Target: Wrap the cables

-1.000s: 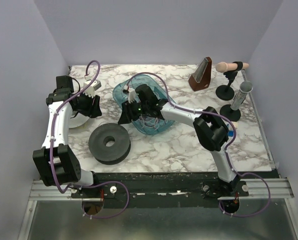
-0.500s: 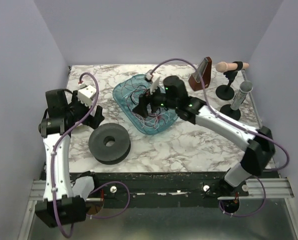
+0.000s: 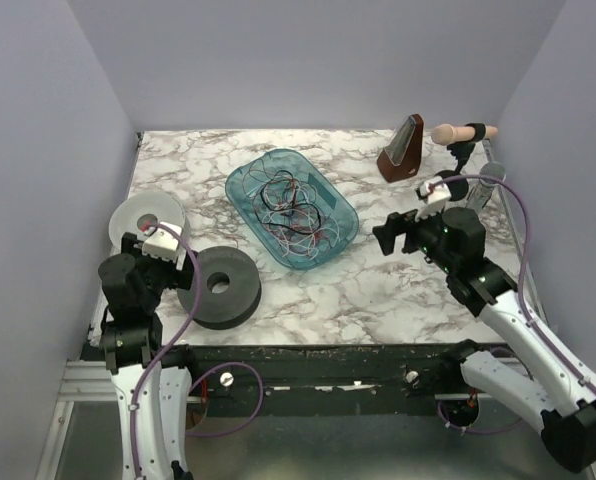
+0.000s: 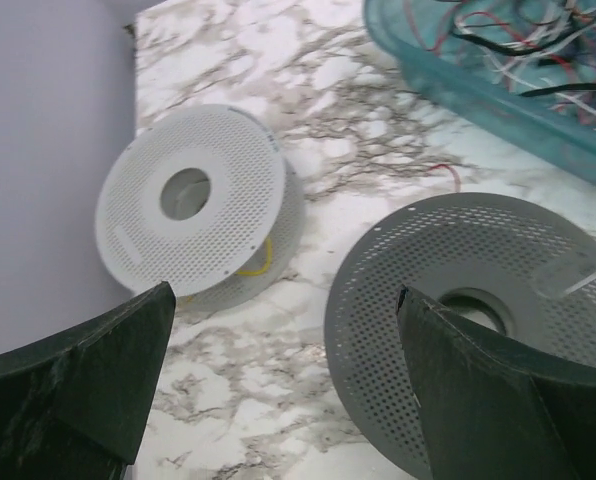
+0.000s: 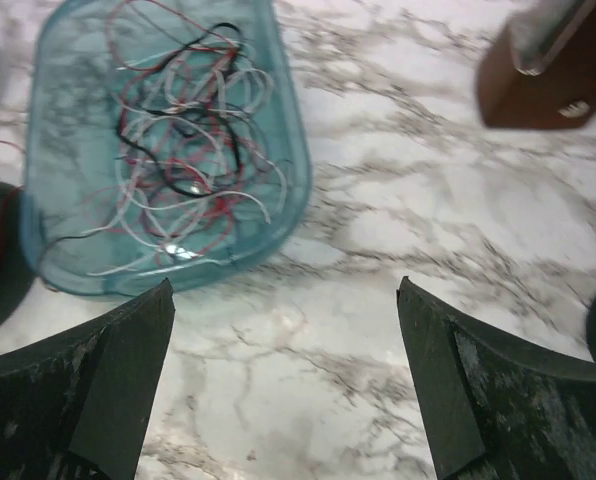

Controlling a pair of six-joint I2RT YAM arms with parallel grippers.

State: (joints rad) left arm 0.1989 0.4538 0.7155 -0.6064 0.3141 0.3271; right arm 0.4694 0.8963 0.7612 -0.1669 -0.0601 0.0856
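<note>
Teal plastic tray (image 3: 240, 185) in the middle of the surface holds the cables (image 3: 290, 205), a loose tangle of red, black and white loops. My left gripper (image 4: 285, 300) hangs wide apart and empty over the white spool (image 4: 193, 210) and grey spool (image 4: 478, 290) at the near left. My right gripper (image 5: 285, 290), equally spread and empty, hovers right of the tray. I judge the wrapping is all left to do.

The left arm (image 3: 130, 330) stands folded close above its base. Its left gripper (image 3: 168, 264) points forward and down, jaws spread wide and holding nothing. The right arm (image 3: 518, 318) slants up and inward from its base. The right gripper (image 3: 392, 234) faces left, its jaws also wide apart and empty.
</note>
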